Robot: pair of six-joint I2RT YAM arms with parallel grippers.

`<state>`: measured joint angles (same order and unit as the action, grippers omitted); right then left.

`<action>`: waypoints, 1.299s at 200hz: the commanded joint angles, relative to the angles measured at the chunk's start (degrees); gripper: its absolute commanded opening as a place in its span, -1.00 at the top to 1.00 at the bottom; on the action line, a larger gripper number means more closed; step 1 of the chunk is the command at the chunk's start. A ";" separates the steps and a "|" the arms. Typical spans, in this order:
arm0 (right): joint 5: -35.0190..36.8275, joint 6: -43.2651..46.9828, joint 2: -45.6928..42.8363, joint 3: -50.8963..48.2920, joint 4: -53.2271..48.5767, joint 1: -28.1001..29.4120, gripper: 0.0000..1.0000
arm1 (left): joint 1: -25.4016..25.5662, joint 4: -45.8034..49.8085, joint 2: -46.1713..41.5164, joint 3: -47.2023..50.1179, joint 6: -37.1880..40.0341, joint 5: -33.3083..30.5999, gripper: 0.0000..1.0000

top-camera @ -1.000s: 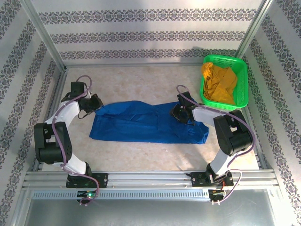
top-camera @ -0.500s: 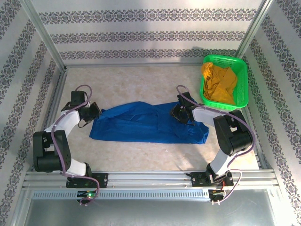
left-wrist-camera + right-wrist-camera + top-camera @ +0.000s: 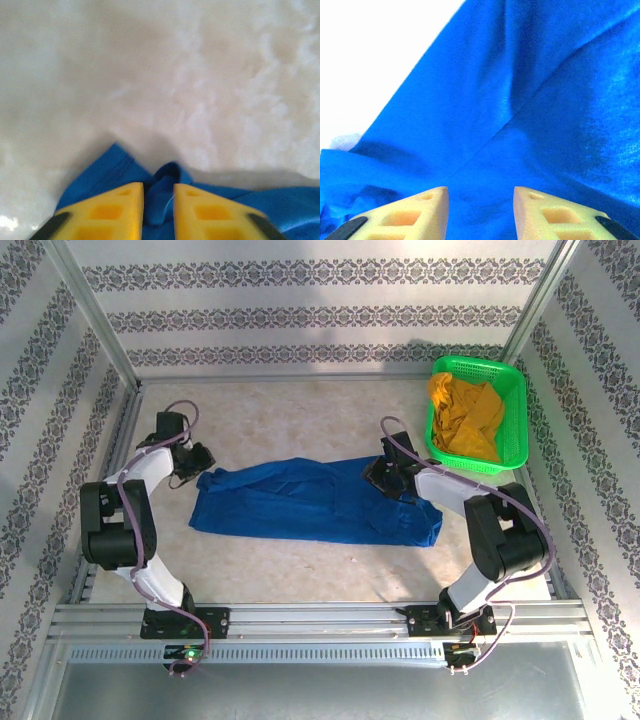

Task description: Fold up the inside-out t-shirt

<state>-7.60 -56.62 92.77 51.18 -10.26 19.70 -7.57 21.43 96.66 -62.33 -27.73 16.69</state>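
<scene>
T-shirt was spread across table, bare room left around; basket with yellow garment was set near right gripper, parted over cloth; left gripper was set astride edge fold, grip indiscernible

Blue t-shirt, rumpled (long strip), flat

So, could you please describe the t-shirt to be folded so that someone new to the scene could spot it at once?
Look at the pale table within the patterned walls: across its middle lies the t-shirt, a long, rumpled royal-blue strip of cloth. It lies loose on the tabletop, unlike the mustard-yellow garment, which is bundled in the green basket at the far right corner.
</scene>
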 commanded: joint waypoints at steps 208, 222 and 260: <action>0.08 -8.42 18.67 19.84 0.68 15.55 0.06 | -0.34 2.43 5.90 -1.99 4.08 4.95 -0.02; 0.30 -9.40 18.51 19.41 1.59 14.95 0.07 | -0.34 2.22 5.98 -1.73 4.06 5.07 -0.02; 0.13 -11.69 19.07 18.70 3.35 13.64 0.10 | -0.34 1.79 6.08 -0.64 4.24 5.11 -0.02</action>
<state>-8.60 -65.93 110.48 70.02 -8.82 34.28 -7.60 23.14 102.08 -63.99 -25.43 20.97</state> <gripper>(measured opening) 0.452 0.512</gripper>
